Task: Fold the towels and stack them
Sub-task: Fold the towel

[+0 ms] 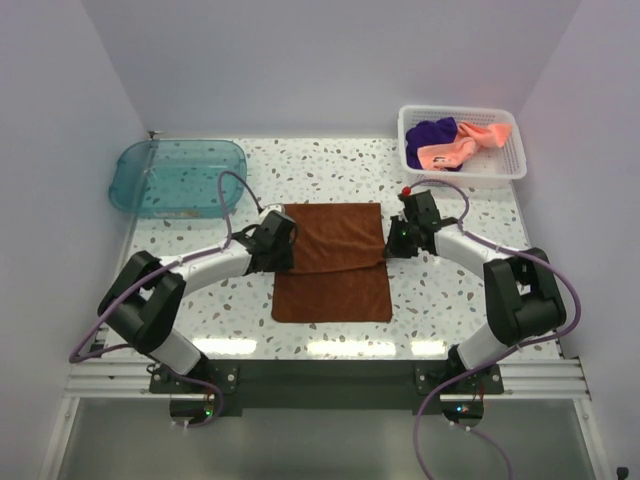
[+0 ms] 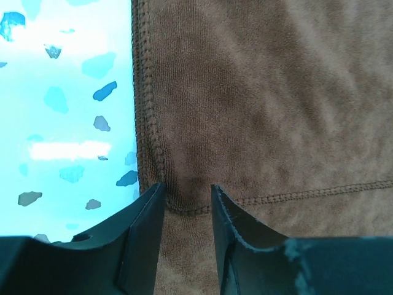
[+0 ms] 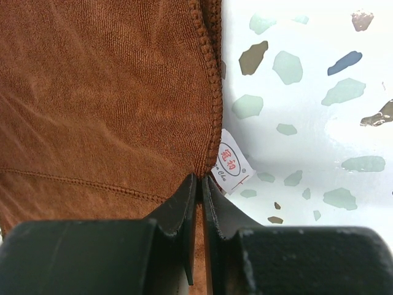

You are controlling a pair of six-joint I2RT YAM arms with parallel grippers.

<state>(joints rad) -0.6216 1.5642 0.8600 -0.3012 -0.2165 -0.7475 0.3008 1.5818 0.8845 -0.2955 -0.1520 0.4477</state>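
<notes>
brown towel (image 1: 335,290): laid flat mid-tabletop (image 1: 440,300), far half doubled, that flap's long axis set left-right | left end effector (image 2: 187,190): released, jaws parted astride the flap's left corner | right end effector (image 3: 199,181): clenched on the right hem beside the label (image 3: 230,167) | pink towel (image 1: 460,150), purple towel (image 1: 432,133): bunched in the basket (image 1: 510,165)
</notes>
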